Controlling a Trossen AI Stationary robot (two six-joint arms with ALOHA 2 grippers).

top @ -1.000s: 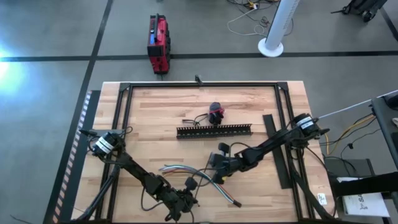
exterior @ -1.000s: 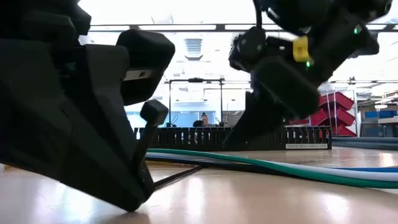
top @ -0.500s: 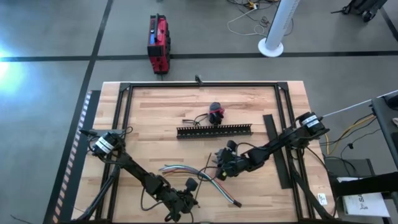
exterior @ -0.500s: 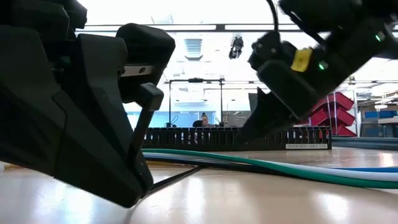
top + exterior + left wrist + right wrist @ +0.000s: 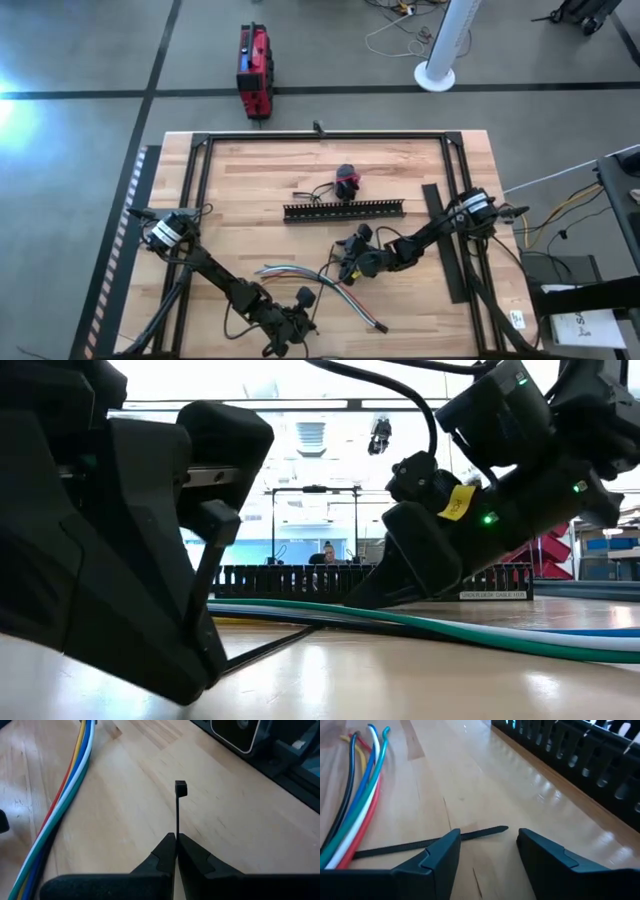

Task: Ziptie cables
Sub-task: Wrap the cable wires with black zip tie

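Pinching the ziptie (image 5: 178,810) just below its head, left end effector (image 5: 176,840) holds; right end effector (image 5: 487,852), spread, should straddle its tail low on the desk (image 5: 470,780) beside the cables (image 5: 357,815).

A loose bundle of thin green, white, blue and red wires (image 5: 312,276) lies flat on the wooden bench, near its front edge, fanned at one end. A thin straight black plastic ziptie (image 5: 178,810) stands clamped between dark fingers, its tiny square head free at the top.
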